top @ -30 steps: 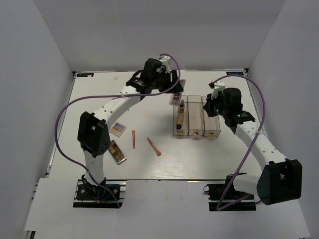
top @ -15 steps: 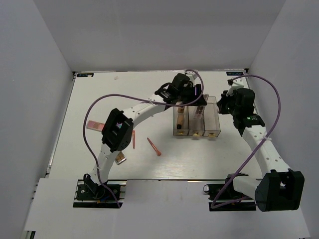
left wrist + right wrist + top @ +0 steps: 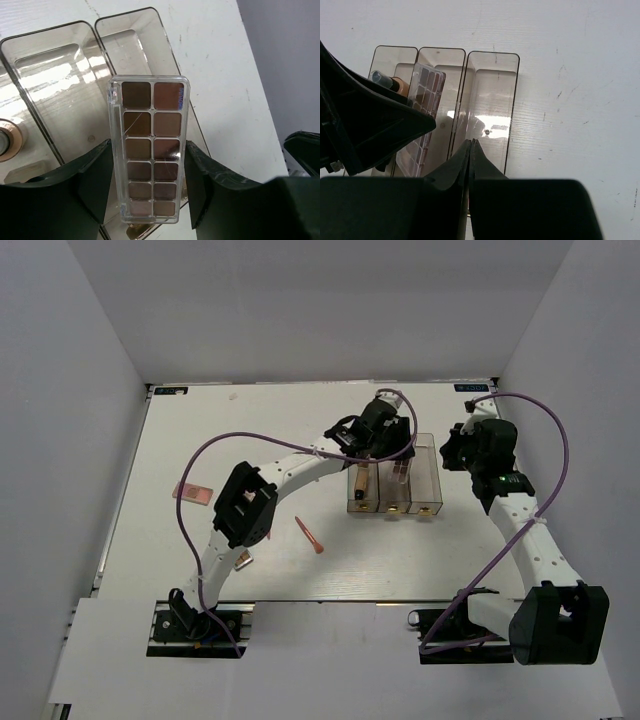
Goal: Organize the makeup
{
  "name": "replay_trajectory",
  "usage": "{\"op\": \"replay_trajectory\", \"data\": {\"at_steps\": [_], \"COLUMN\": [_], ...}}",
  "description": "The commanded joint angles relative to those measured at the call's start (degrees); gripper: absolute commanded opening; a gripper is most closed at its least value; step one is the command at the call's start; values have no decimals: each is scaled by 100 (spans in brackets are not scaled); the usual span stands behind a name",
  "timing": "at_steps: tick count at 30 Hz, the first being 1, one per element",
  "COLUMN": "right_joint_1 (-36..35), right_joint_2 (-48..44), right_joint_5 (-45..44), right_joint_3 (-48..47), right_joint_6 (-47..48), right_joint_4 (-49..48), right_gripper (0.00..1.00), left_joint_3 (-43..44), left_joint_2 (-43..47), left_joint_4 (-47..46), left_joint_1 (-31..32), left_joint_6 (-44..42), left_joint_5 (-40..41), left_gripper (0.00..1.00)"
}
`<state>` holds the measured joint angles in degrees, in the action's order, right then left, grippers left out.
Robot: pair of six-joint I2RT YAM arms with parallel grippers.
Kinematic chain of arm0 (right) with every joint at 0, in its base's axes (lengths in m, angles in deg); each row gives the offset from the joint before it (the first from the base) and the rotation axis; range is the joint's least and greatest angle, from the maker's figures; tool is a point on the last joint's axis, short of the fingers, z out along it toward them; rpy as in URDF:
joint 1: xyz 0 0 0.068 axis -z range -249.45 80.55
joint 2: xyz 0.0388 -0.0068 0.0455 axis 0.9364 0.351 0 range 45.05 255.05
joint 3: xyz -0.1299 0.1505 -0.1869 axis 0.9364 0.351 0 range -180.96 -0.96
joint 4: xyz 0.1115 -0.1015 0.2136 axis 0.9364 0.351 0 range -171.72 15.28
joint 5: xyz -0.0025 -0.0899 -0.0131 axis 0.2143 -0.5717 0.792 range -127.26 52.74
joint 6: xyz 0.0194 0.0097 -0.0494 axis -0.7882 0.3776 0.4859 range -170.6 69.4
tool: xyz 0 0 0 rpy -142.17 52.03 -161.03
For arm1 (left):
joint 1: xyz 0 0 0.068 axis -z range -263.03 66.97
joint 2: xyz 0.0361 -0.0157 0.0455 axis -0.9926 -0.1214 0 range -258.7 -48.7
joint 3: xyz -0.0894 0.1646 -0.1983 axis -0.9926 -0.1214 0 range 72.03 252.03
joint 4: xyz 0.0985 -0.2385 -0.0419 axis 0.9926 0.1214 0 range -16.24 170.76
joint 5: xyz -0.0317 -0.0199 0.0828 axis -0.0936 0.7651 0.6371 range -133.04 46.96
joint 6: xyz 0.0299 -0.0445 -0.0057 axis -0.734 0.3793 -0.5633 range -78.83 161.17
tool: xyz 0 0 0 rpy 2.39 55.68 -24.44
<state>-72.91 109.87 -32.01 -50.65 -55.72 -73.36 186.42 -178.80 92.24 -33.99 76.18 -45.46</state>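
Within the last 1 second the left gripper [image 3: 148,150] has swung from the far middle of the table [image 3: 250,430] across to the row of 3 clear boxes, and the brown palette [image 3: 152,115] it already held has gone with it. That gripper is now clamped on the palette's long edges, holding it on end above the middle box [image 3: 447,65]; how deep it sits cannot be told. Over the same second the right gripper [image 3: 470,150] has drawn back to the right and hangs above the right box [image 3: 492,90], fingers pressed together on nothing. So 1 palette looks about to go into the middle box, next to the bottle [image 3: 395,82] already lying in the left box [image 3: 390,55]. A pink stick [image 3: 309,535] and a pink palette [image 3: 192,491] lie loose to the left.
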Motion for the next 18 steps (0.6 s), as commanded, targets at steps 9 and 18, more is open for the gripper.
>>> {"op": "replay_trajectory", "data": {"at_steps": [9,18], "right_joint_1": [74,92], "right_joint_2": [-136,-136], "right_joint_5": [204,239], "right_joint_3": [91,118], "right_joint_6": [-120,-147], "right_joint_4": [-256,-265], "right_gripper": [0,0], "left_joint_3": [338,382], "left_joint_2": [-164,-191], "left_joint_4": [525,639], "left_joint_1": [168,168], "left_joint_6": [138,217], "left_joint_5": [918,1129], "left_gripper": [30,51]}}
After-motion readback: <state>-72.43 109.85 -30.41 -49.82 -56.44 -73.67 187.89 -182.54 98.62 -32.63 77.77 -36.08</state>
